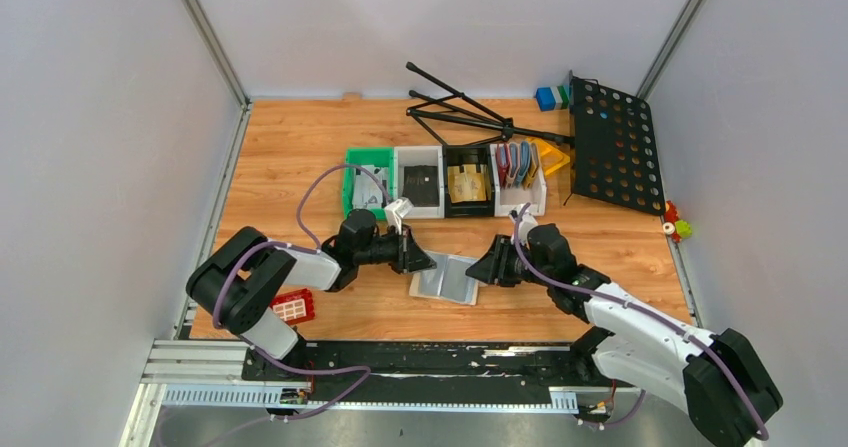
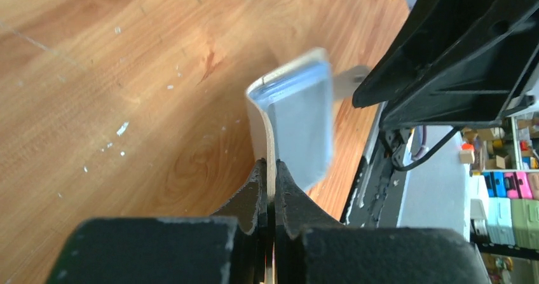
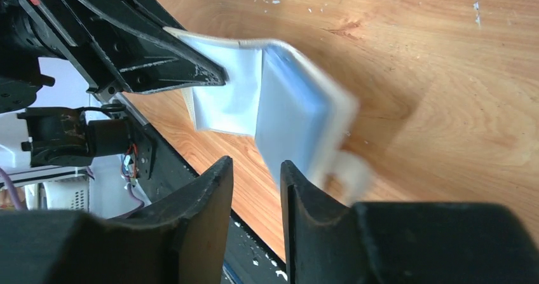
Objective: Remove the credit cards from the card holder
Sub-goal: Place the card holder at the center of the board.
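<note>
Left wrist view: my left claw (image 2: 271,169) is clamped on the card holder (image 2: 299,115). My right claw (image 3: 255,169) stands apart, holding nothing. I see no credit cards out yet.

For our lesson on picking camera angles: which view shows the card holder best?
The top external view: the whole card holder shows, opened out. The left wrist view shows only a blurred flap, pinched in the left gripper. The right wrist view shows part of it, close but blurred.
</note>
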{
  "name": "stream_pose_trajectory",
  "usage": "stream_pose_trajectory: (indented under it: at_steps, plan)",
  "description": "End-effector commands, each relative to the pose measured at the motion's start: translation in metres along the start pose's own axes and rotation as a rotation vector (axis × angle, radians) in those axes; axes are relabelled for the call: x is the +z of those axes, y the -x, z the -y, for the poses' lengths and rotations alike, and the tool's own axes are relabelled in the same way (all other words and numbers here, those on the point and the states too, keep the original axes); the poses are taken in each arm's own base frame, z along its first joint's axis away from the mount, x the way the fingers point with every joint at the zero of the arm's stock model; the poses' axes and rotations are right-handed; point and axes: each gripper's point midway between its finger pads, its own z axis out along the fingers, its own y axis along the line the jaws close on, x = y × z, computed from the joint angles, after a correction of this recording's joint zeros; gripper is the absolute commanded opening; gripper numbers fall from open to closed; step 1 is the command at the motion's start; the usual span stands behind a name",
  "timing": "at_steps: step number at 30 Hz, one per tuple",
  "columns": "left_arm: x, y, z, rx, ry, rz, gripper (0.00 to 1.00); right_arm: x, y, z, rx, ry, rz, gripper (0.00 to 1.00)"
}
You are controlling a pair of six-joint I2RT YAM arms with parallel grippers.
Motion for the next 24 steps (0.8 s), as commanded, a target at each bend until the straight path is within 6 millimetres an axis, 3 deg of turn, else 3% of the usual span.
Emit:
stream_pose_trajectory:
  at_steps: [1, 6, 10, 13, 18, 24]
  plan:
    - [0.012, 0.006, 0.002, 0.078, -0.011, -0.005, 0.00, 0.005, 0.010, 0.000, -0.061, -0.006, 0.027, 0.31]
    - [0.015, -0.001, -0.005, 0.064, 0.010, -0.029, 0.00, 0.010, 0.005, 0.003, -0.064, -0.013, -0.004, 0.23]
    - [0.017, -0.009, -0.022, 0.053, 0.087, -0.084, 0.00, 0.006, 0.005, 0.017, -0.065, -0.102, -0.015, 0.46]
    - [0.016, -0.013, -0.034, 0.056, 0.148, -0.113, 0.00, -0.002, 0.005, 0.030, -0.068, -0.183, -0.007, 0.51]
    - [0.014, -0.017, -0.040, 0.056, 0.181, -0.130, 0.00, -0.017, -0.002, 0.062, -0.051, -0.361, -0.024, 0.70]
    - [0.014, -0.019, -0.045, 0.057, 0.206, -0.150, 0.00, -0.012, -0.010, 0.072, -0.049, -0.394, -0.065, 0.72]
